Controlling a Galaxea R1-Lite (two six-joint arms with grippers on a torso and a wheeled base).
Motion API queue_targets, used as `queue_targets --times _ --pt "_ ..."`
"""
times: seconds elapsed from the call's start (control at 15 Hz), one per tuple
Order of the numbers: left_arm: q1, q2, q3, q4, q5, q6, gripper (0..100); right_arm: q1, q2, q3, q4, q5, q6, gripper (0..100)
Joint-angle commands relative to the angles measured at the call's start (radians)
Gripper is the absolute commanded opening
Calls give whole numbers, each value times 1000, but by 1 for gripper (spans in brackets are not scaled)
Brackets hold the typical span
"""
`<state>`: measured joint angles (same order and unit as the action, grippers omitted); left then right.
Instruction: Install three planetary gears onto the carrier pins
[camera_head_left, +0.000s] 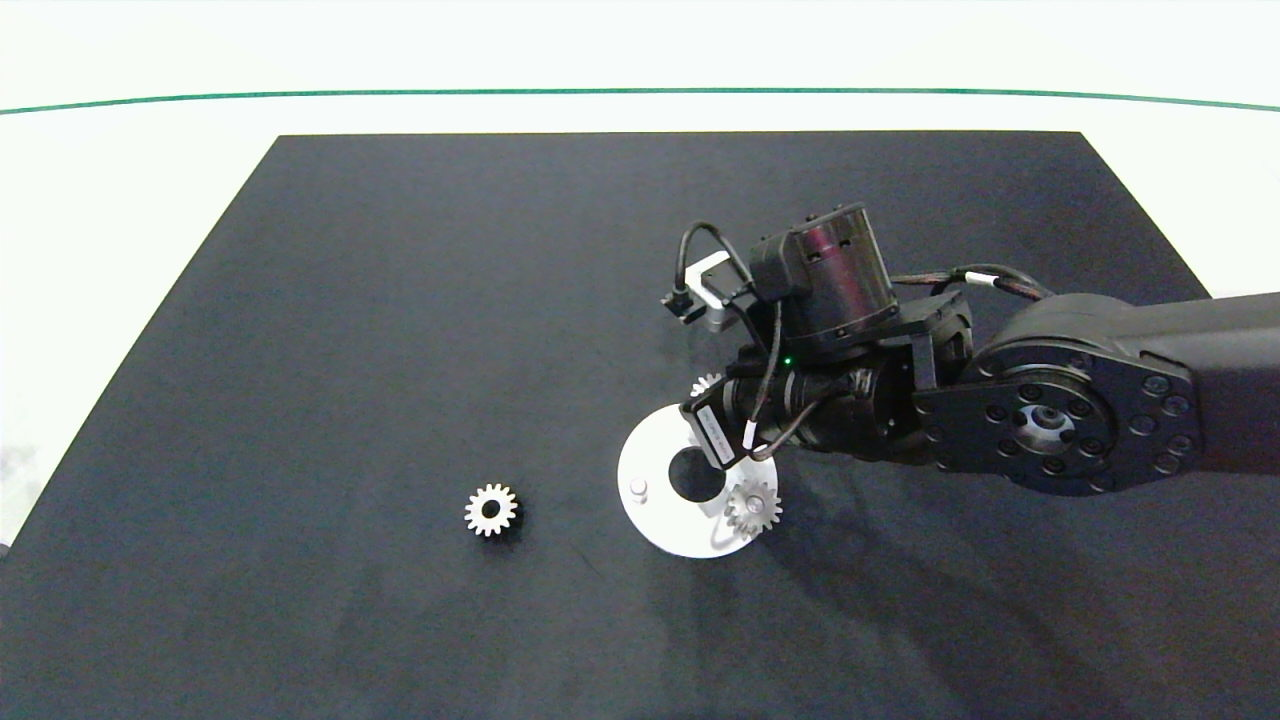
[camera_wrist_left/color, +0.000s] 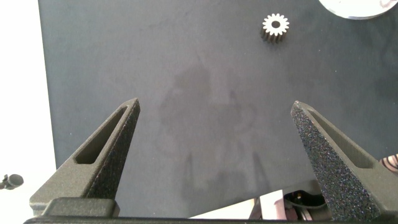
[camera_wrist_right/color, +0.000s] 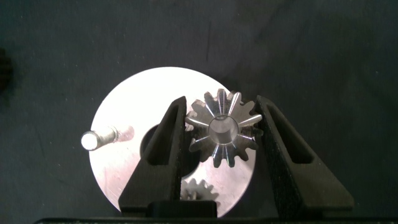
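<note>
The left gripper (camera_wrist_left/color: 214, 112) hangs above the dark tabletop (camera_wrist_left/color: 199, 74), its two grey fingers (camera_wrist_left/color: 109, 146) spread wide apart with nothing between them. One planetary gear (camera_wrist_left/color: 275, 26) lies flat on the tabletop, well clear of the gripper. Near it, an edge of the white disc (camera_wrist_left/color: 357, 7) shows at the frame's border.

A flat black rectangular mat (camera_head_left: 400, 330) fills most of the scene, matte and faintly mottled, with soft shadows lying across its near side. All around the mat runs the pale white surface (camera_head_left: 150, 170), showing past the mat's far edge and down both its slanting sides. Beyond the mat's far edge, a thin green line (camera_head_left: 640, 92) curves across that white surface from one side to the other.
</note>
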<state>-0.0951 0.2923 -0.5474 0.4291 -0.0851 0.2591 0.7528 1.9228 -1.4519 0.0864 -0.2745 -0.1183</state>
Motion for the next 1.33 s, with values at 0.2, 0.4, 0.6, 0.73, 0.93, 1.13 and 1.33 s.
queue_targets --times 0.2,0.4,0.6,0.73,0.93,1.13,1.33 --pt "-2 2 1 -3 -1 2 100 0 13 -10 1 -2 2 16" --pt "-2 4 1 -3 -1 2 100 -1 22 -10 0 0 3 16" --pt "-2 2 0 -3 -1 2 100 -1 33 -15 0 0 3 16" --pt "-2 2 1 -3 -1 2 100 -6 33 -19 0 0 3 16" --pt "-2 2 3 -3 -2 2 100 -18 33 -16 1 0 3 16" --pt "-3 2 0 -3 -2 2 100 -23 35 -19 1 -2 3 16" --pt "-5 1 0 -3 -2 0 100 -23 35 -18 3 -2 3 100"
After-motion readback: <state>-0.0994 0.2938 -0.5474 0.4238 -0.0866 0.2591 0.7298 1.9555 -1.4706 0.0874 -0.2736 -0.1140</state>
